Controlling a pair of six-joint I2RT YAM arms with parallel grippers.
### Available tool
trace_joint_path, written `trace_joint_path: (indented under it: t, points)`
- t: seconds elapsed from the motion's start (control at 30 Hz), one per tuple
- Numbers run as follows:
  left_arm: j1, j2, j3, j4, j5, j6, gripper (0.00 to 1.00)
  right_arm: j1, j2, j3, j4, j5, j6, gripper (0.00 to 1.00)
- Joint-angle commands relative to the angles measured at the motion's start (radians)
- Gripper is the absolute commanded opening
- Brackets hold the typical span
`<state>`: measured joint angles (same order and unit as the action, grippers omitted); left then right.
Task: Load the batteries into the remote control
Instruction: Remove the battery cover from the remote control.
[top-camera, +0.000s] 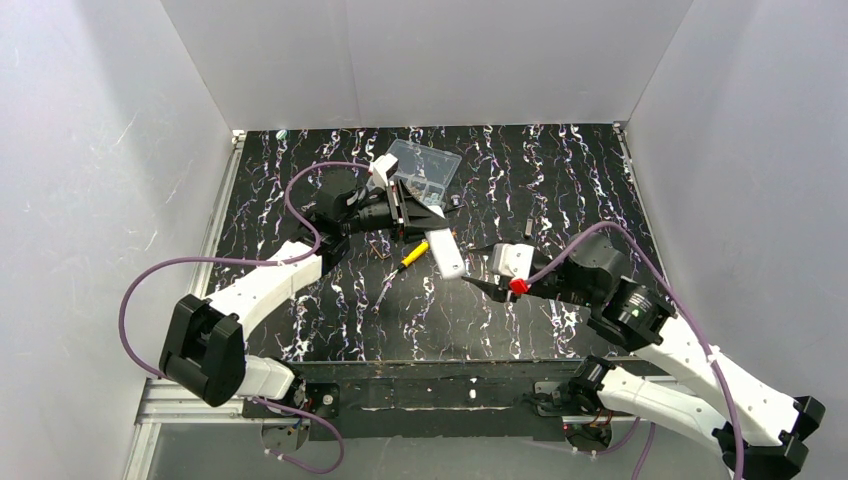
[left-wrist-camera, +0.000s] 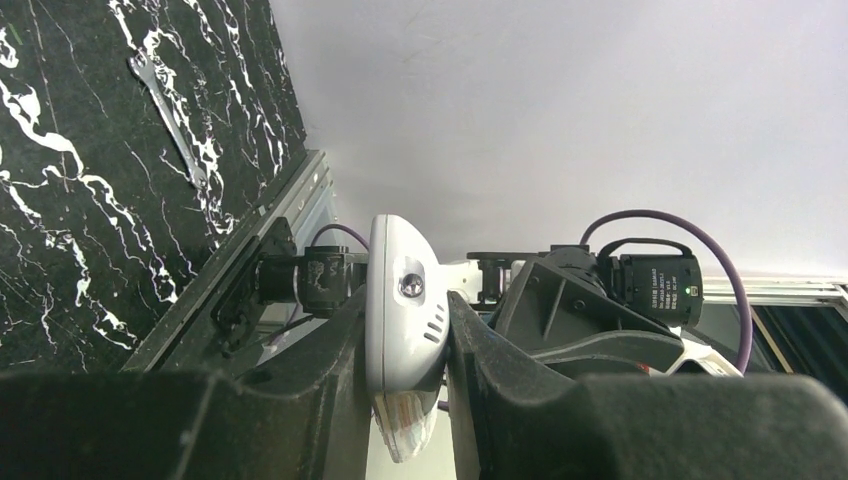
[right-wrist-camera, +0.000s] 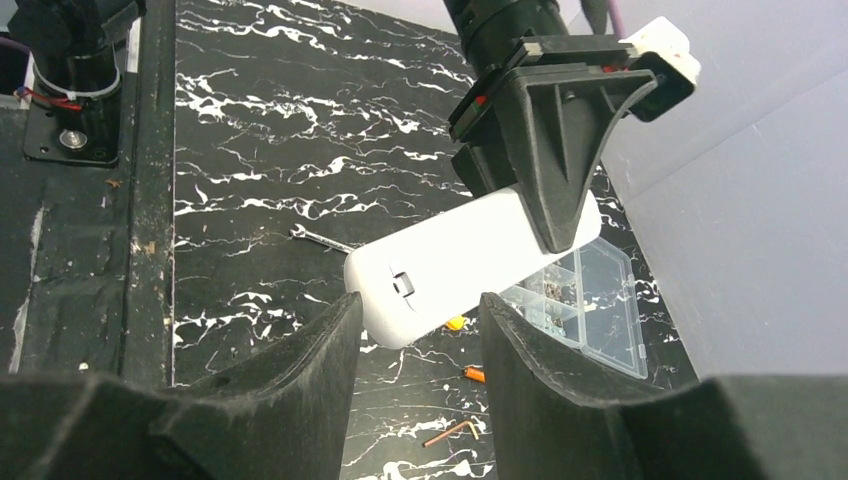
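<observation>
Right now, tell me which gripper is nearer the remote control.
Left. The left gripper is clamped on the remote control; the right gripper is open, facing its free end without gripping it.

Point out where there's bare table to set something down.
Free: the far right of the black marbled table, between the clear plastic box and the right wall; also the near strip between the yellow-and-black screwdriver and the front edge. Crowded: the centre, where the left end effector grips the slim white remote control and the right end effector gapes beside it.
</observation>
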<state>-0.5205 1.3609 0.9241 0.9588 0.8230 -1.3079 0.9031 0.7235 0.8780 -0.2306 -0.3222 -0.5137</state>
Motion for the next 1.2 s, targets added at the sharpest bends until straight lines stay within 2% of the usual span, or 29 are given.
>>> trace_joint_path:
  t: [0.0, 0.23, 0.57, 0.8, 1.17]
  points:
    - [-0.004, -0.006, 0.057, 0.043, 0.086, 0.008, 0.0, -0.004, 0.043, 0.045, 0.062, -0.022, -0.021, 0.54]
    - [-0.004, -0.034, 0.058, -0.047, 0.113, 0.074, 0.0, -0.004, 0.079, 0.043, 0.115, -0.042, -0.035, 0.53]
    - [-0.002, 0.003, 0.084, -0.043, 0.151, 0.075, 0.0, -0.009, 0.108, 0.106, -0.012, -0.044, -0.129, 0.53]
    - [-0.001, 0.017, 0.069, -0.048, 0.157, 0.098, 0.0, -0.019, 0.104, 0.151, -0.031, -0.071, -0.132, 0.53]
    - [0.001, -0.015, 0.055, -0.146, 0.148, 0.2, 0.0, -0.125, 0.125, 0.188, -0.12, -0.326, -0.102, 0.53]
